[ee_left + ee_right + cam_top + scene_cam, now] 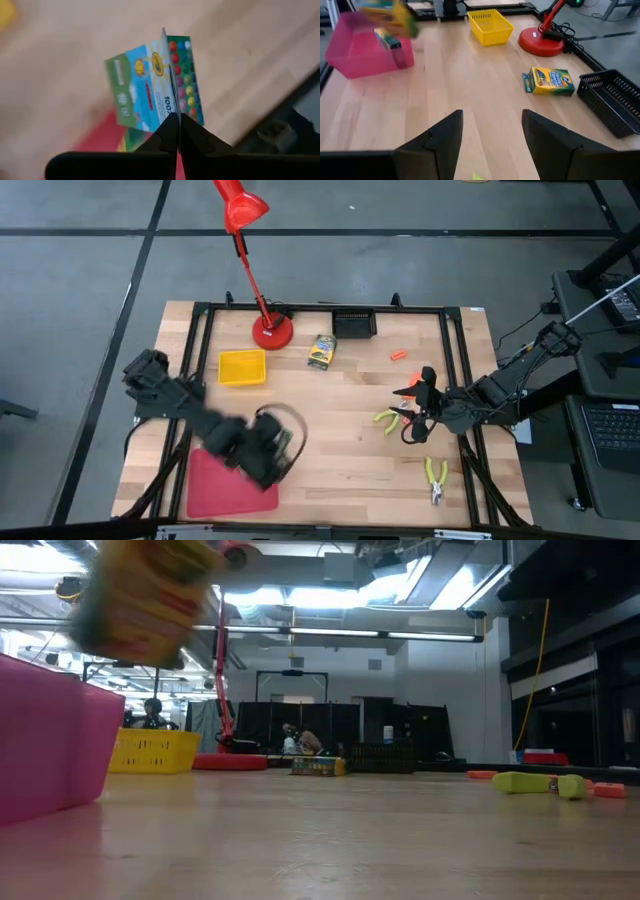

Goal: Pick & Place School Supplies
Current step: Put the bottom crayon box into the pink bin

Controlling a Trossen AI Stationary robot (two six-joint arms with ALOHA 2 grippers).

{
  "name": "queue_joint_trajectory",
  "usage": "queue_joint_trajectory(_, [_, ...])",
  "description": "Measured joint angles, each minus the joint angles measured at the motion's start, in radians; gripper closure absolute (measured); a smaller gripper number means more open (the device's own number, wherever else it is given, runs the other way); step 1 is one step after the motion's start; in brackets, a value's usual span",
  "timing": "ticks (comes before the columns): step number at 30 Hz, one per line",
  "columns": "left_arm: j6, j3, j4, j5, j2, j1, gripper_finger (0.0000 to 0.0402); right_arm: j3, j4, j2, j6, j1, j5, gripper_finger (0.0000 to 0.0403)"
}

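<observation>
High view: left end effector (272,448) at the near-left part of the desk (350,450), just over the inner edge of the red tray (225,485), pinched tight on a crayon box (145,95). Seen in the left wrist view gripped by a thin edge, with most of the printed face hanging clear beyond the fingertips. Seen in the low view lifted well off the wood, above the tray wall. Probably light, thin card: stiff across the flat faces, easy to dent at the corners, glossy enough to slip or swing from an edge pinch. Better taken across the narrow thickness near the middle, with modest squeeze. Right end effector (492,122) about half open and holding nothing, hovering at the right side near a green-handled tool (387,420); yellow-handled pliers (435,478) nearer the front edge, an orange piece (398,355) farther back. Second crayon box (321,351) lying flat at the back, between the red lamp (272,330) base and the black tray (354,323), close to both, so little side room for fingers there. Yellow tray (242,367) back left. Plenty of bare wood mid-desk for travel; worth minding the tray wall below the held box and the frame rail along the left edge.
</observation>
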Motion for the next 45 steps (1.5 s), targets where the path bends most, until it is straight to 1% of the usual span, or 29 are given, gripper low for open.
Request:
queue_joint_trajectory(3, [-0.122,0.0,-0.014,-0.014,0.004,-0.093,0.0399,0.0,0.021,0.0,-0.004,0.0,0.0,0.0195])
queue_joint_trajectory(6, [-0.205,0.0,-0.037,-0.023,0.004,-0.164,0.0399,0.0,0.025,0.0,-0.002,0.0,0.0,0.0195])
queue_joint_trajectory(11, [-0.233,0.0,-0.053,-0.02,0.004,-0.23,0.0399,0.0,0.026,0.0,-0.003,-0.004,0.0,0.0195])
queue_joint_trajectory(14, [-0.223,0.0,-0.053,-0.006,0.004,-0.234,0.0399,0.0,0.025,0.0,-0.011,-0.013,0.0,0.0195])
queue_joint_trajectory(19, [-0.163,0.0,-0.04,0.024,0.004,-0.233,0.0399,0.0,0.025,0.0,-0.025,-0.02,0.0,0.0195])
queue_joint_trajectory(22, [-0.131,0.0,-0.007,0.04,0.004,-0.235,0.0399,0.0,0.018,0.0,-0.024,-0.02,0.0,0.0195])
queue_joint_trajectory(27, [-0.093,-0.001,0.041,0.039,0.004,-0.241,0.04,0.0,0.01,0.0,-0.008,-0.02,0.0,0.0195])
queue_joint_trajectory(30, [-0.091,-0.031,0.068,0.035,0.004,-0.241,0.04,-0.013,0.013,0.0,0.0,-0.02,0.0,0.0195])
queue_joint_trajectory(38, [-0.082,-0.108,0.143,0.1,0.004,-0.243,0.04,-0.048,0.017,0.0,0.036,-0.02,0.0,0.0195])
queue_joint_trajectory(45, [-0.065,-0.14,0.156,0.088,0.004,-0.245,0.04,-0.048,0.018,0.0,0.035,-0.02,0.023,0.0195])
